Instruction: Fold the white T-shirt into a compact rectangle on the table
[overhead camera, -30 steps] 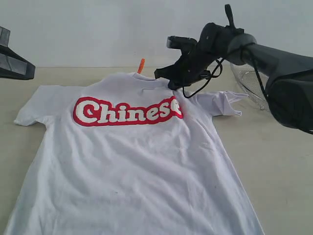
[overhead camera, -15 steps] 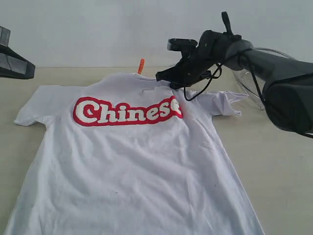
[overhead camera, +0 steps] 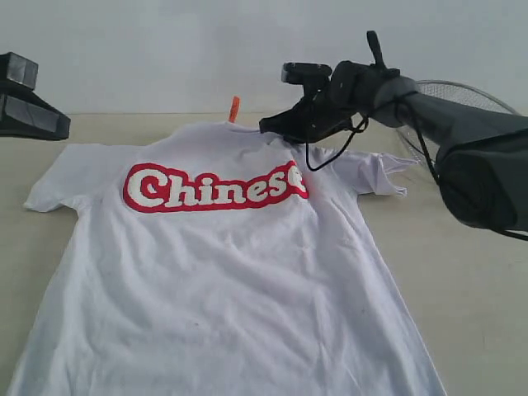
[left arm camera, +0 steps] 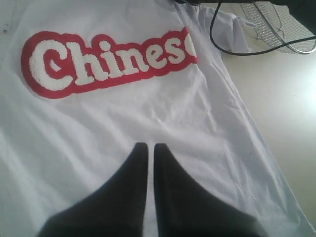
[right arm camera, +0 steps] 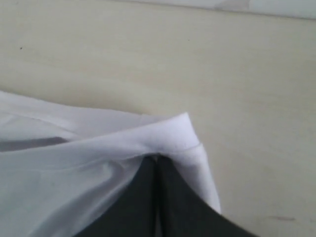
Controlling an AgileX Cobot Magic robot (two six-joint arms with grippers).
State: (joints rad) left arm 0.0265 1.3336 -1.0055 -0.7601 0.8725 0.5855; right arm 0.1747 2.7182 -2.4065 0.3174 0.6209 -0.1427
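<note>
So there's just one white T-shirt [overhead camera: 223, 272] here, and it's lying face up, spread out across the table [overhead camera: 470, 313]. The red-outlined "Chinese" lettering [overhead camera: 214, 187] is running across the chest, and one little orange neck tag [overhead camera: 234, 108] is sticking up at the collar on the far side. Two sleeves are showing: the flat sleeve [overhead camera: 51, 186] is lying on the left of the exterior view, and the crumpled sleeve [overhead camera: 381, 175] is bunching up on the right. Two grippers are in play. The right gripper [overhead camera: 266, 125] is reaching in over the far edge of the shirt, at the shoulder just right of the collar, with its jaws pressed fully together. In the right wrist view a fold of white fabric is wrapping over the tips and peaking up there, so it's pinching the shirt's edge. One black cable [overhead camera: 330, 153] is dangling in a loop off that arm above the shirt. The left gripper [left arm camera: 147, 145] is hanging high up at the far left of the exterior view. Its two fingers are closed with only a hairline slit between them and nothing clamped in there, and the tips aren't touching the cloth. Only one other thing is around: a round wire-mesh basket [overhead camera: 462, 92] sitting at the far right near the crumpled sleeve, and I can't tell if they're touching.
</note>
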